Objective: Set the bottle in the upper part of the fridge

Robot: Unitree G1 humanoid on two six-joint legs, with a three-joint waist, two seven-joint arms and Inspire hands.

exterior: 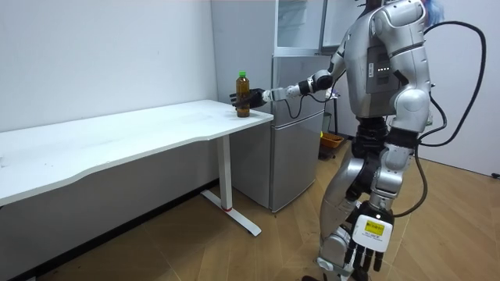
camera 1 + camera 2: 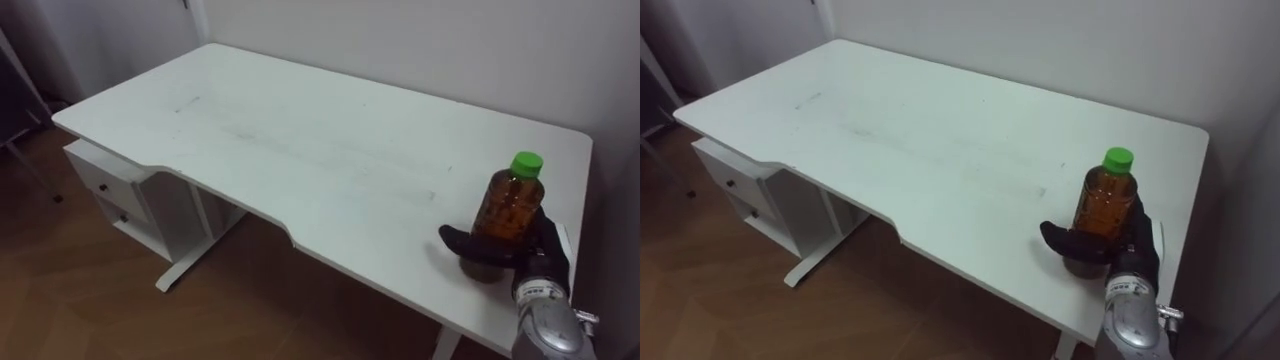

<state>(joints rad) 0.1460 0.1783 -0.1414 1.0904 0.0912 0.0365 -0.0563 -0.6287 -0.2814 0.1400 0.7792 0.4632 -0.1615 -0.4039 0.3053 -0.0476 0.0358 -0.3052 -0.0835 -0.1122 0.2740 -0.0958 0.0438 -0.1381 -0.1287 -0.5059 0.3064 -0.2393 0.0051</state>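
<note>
A bottle of amber liquid with a green cap stands upright on the white table, near its right end and front edge. My right hand is open around the bottle's lower part, the thumb across the front and the fingers behind. In the room view I stand by the table's end with my right arm stretched out to the bottle. My left hand hangs low at my side, fingers relaxed. The grey fridge stands next to the table's end, its upper compartment above.
A white drawer unit sits under the table's left end. The wall runs close behind the table. An orange container lies on the wooden floor beside the fridge.
</note>
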